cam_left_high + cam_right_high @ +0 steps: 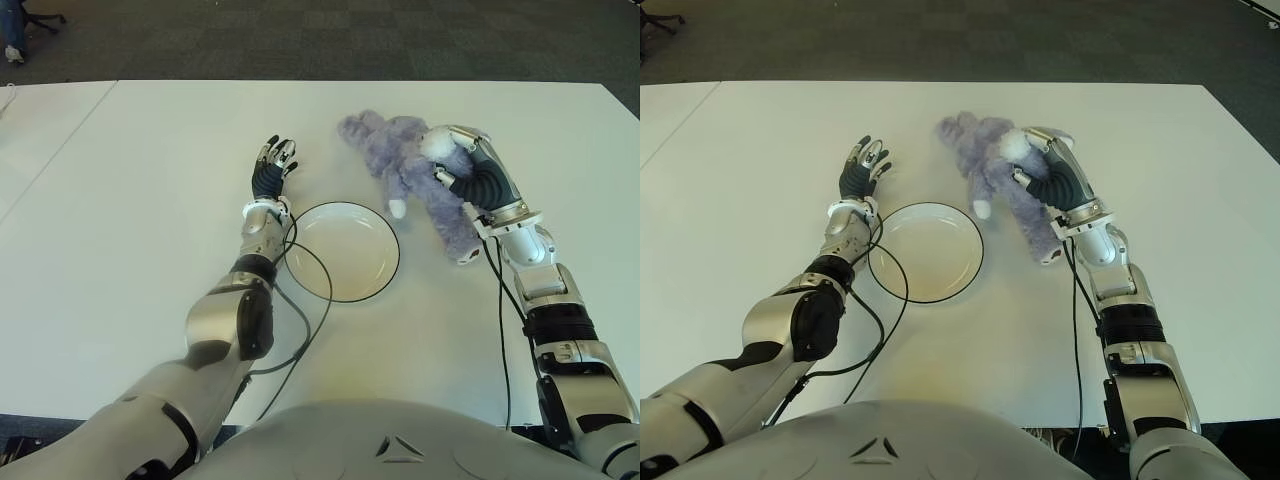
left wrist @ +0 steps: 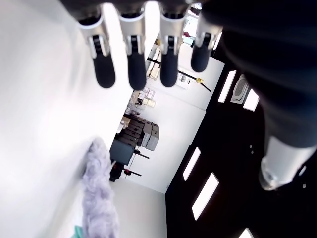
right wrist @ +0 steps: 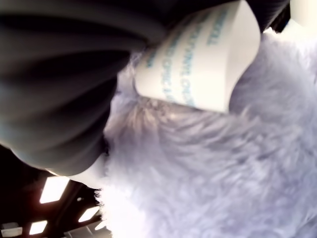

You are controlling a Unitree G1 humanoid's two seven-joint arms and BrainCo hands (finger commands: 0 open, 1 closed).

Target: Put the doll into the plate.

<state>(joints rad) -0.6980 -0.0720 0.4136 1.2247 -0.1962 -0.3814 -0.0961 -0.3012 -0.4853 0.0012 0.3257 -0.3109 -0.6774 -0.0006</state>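
The doll (image 1: 420, 175), lying right of the plate (image 1: 385, 275), is grasped by the right hand (image 1: 470, 170); the left hand (image 1: 272, 168), left of the plate, is held relaxed and empty.

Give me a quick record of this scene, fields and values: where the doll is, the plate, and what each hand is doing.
doll: purple plush, lying on the table, right of the plate, not in it
plate: white, dark rim, holds nothing
right hand: closed on the doll
left hand: fingers spread, holding nothing, left of the plate's far edge
task state: doll not yet in plate
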